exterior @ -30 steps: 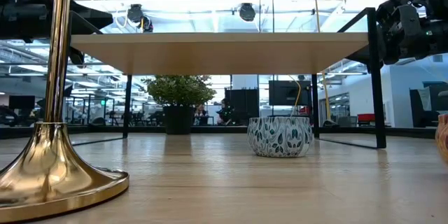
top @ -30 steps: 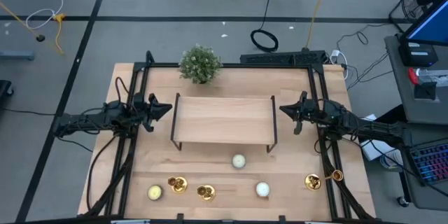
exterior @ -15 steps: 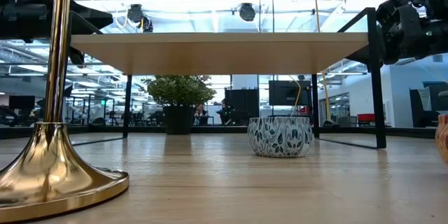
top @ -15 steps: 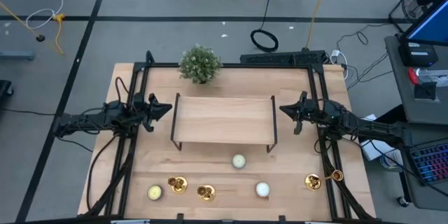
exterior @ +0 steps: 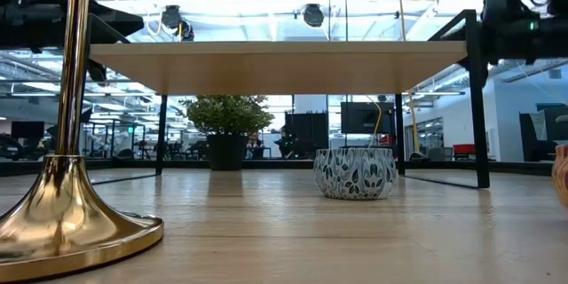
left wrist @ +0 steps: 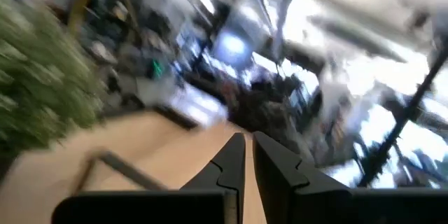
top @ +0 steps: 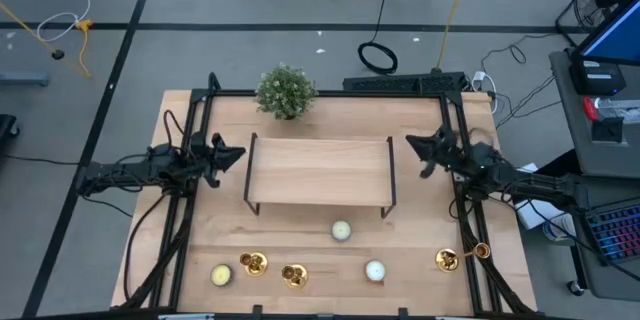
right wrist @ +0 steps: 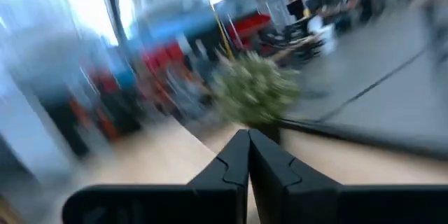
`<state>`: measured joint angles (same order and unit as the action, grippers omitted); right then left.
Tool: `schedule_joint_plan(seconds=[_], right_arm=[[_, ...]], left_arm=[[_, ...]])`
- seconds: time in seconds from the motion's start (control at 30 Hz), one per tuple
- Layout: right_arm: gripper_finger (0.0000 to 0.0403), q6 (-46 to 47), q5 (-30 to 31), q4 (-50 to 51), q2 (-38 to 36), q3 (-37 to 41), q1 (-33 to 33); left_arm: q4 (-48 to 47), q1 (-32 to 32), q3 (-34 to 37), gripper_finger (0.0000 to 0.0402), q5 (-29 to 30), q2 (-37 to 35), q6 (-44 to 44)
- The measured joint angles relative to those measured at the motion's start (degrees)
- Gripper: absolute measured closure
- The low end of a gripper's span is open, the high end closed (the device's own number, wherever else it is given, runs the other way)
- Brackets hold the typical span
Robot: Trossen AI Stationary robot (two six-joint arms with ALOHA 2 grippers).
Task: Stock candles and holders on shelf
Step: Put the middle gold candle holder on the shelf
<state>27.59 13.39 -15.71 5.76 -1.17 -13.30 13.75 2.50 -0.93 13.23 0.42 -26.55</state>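
- Your left gripper (top: 238, 153) hovers beside the shelf (top: 320, 170), fingers pressed together, empty;
- Your right gripper (top: 412, 144) likewise pressed together;
- Candles (top: 341, 230) and holders (top: 253, 263) sit on the table (top: 420, 235).

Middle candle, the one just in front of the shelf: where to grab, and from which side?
Take the candle across its round side wall, coming straight down from above. It is squat and stands upright, so the low view shows little wall height for a side approach. The shelf stands close behind it, so keep the fingers clear of the shelf's front edge.
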Motion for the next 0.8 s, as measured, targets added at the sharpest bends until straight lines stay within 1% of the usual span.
schedule_joint_plan(seconds=[0.07,0.1,0.17,0.2,0.27,0.3,0.4,0.47,0.53,0.67,0.8], right_arm=[[0.0399,13.26,0.06,-4.45,0.0,0.0,0.0],[0.0399,18.56,0.04,-6.4,0.0,0.0,0.0],[0.0399,26.79,0.51,-10.16,0.0,0.0,0.02],[0.0399,29.04,2.08,-11.91,0.0,0.0,0.02],[0.0399,30.83,7.52,-14.16,-0.02,0.0,0.02],[0.0399,31.16,9.68,-14.99,-0.02,0.0,0.02],[0.0399,31.32,14.65,-16.73,-0.02,0.0,0.02],[0.0399,31.85,17.71,-16.89,-0.02,0.0,0.02],[0.0399,31.96,20.08,-17.78,0.0,0.0,0.02],[0.0399,30.5,24.07,-19.14,-0.02,0.0,0.02],[0.0399,30.12,25.46,-19.56,-0.02,0.0,0.0]], left_arm=[[5.16,0.0,-0.05,0.0369,5.2,-0.04,-7.55],[7.67,0.05,-0.06,0.0369,9.16,-0.06,-9.96],[14.47,0.09,-0.02,0.0369,19.19,0.12,-14.7],[18.22,0.11,-0.06,0.0369,23.42,0.12,-18.63],[23.58,0.11,-0.12,0.0369,28.14,0.12,-26.91],[25.72,0.12,-0.1,0.0369,29.22,0.17,-28.62],[30.32,0.67,-0.1,0.0369,31.84,0.16,-28.62],[31.69,0.76,-0.1,0.0369,30.42,0.19,-29.92],[32.48,0.76,-0.1,0.0369,26.69,0.19,-32.88],[33.99,0.76,-1.12,0.0369,16.62,0.25,-33.0],[33.95,0.74,-5.04,0.0369,3.51,0.36,-32.45]])
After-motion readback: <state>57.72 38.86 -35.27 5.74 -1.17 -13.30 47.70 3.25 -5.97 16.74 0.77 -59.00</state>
